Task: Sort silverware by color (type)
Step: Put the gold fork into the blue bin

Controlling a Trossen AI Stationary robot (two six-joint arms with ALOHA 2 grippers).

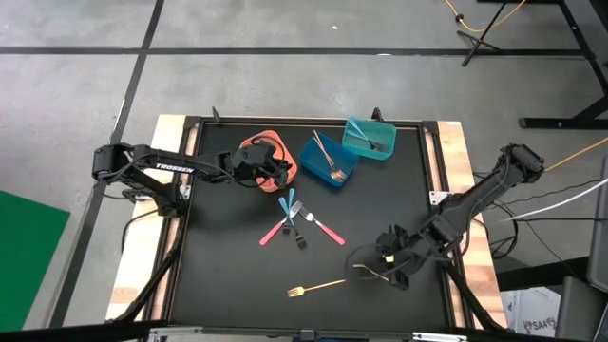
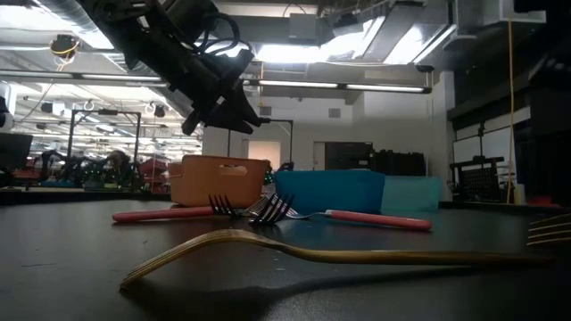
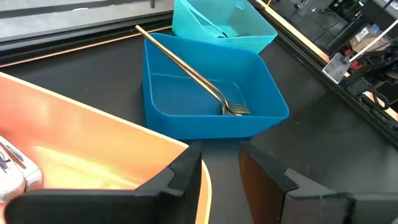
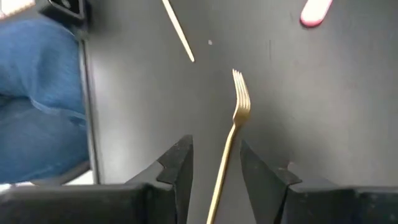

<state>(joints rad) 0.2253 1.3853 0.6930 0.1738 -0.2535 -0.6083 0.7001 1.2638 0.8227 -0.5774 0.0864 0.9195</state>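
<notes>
A black matte tabletop with pale wooden side rails sits on a grey concrete floor. At the table's twelve o'clock edge stand three smooth rectangular plastic bins in a row: an orange bin, a blue bin with two slim gold utensils leaning inside, and a teal bin with utensils inside that are too small to tell. At the table's centre lies a loose cluster: two pink-handled forks and two light-blue-handled pieces, overlapping. At six o'clock a gold fork lies alone. The left gripper hovers over the orange bin's rim at eleven o'clock, its fingers parted and holding nothing. The right gripper hovers at four o'clock, its fingers apart above the thin handle of another gold fork, which lies flat on the table; they do not pinch it.
</notes>
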